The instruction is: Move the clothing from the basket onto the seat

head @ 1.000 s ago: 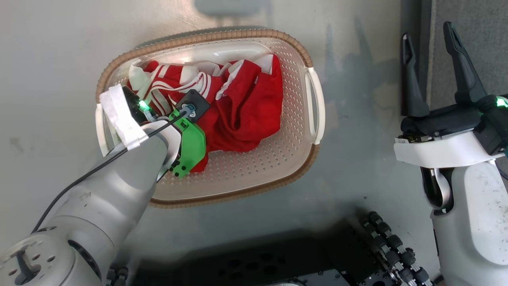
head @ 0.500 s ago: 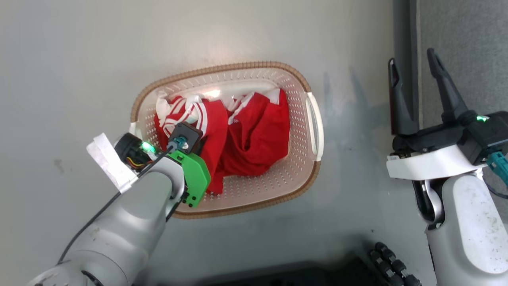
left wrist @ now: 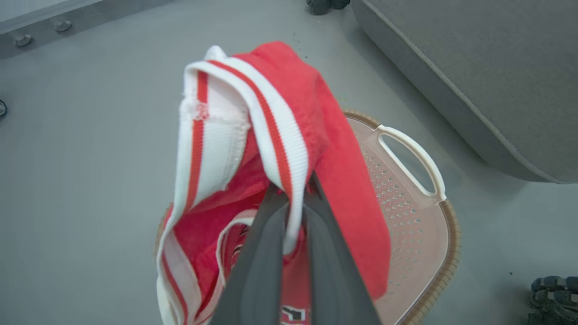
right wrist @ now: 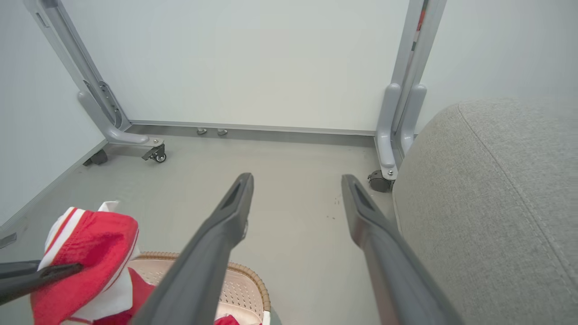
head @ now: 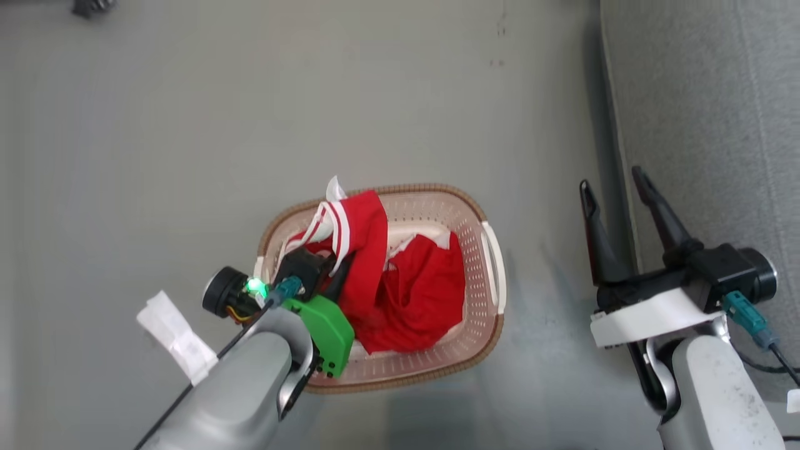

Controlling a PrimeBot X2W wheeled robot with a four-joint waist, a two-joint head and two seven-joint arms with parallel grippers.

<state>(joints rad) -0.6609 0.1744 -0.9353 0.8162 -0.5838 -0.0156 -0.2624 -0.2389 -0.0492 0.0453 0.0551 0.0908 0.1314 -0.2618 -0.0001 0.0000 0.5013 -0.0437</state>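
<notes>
Left gripper (left wrist: 293, 192): fingers clamped on the white-striped trim of 1 piece of the clothing (left wrist: 280, 104), which is raised above the basket (head: 437, 364). Remaining red cloth lies inside the basket. Right gripper (head: 611, 178): fingers apart, holding nothing, beside the seat (head: 706, 125).

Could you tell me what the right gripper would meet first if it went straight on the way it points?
Probably the bare floor, just short of the white panel. The right gripper is open, with the sofa off to one side; depth is unclear.
</notes>
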